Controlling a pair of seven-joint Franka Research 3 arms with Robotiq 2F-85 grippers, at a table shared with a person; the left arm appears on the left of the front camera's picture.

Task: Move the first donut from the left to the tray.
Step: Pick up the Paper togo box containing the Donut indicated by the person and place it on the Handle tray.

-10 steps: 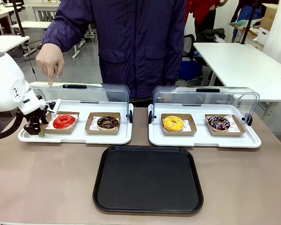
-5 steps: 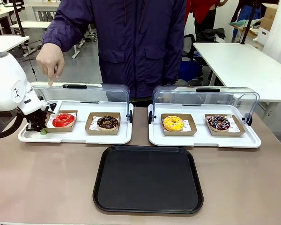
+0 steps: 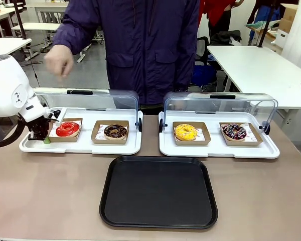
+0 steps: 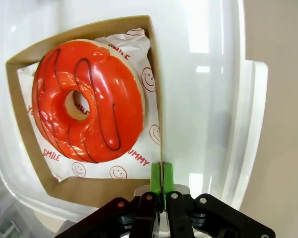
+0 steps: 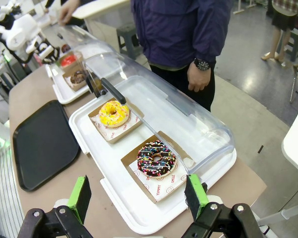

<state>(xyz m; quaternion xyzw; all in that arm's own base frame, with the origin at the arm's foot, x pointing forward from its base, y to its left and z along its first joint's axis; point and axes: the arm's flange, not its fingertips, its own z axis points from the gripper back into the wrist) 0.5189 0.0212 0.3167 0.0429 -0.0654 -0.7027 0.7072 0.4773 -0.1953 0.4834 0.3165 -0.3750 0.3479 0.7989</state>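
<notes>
Left gripper (image 4: 161,179): fingers pinched on the cardboard box (image 4: 155,89) wall beside the red-glazed donut (image 4: 89,101). Right gripper (image 5: 139,198): spread wide, idle. Grasp step; next, carry to black tray (image 3: 158,191).

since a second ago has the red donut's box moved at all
Yes. The box with the red donut has slid slightly left in the white tray, pinched by the left gripper.

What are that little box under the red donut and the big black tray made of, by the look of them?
The box looks like thin brown cardboard: matte, with folded corners, lined with white printed paper. The left gripper is shut on its wall. The red donut has a wet-looking glossy glaze. The black tray seems to be plastic: smooth, faint sheen, moulded rounded rim.
</notes>
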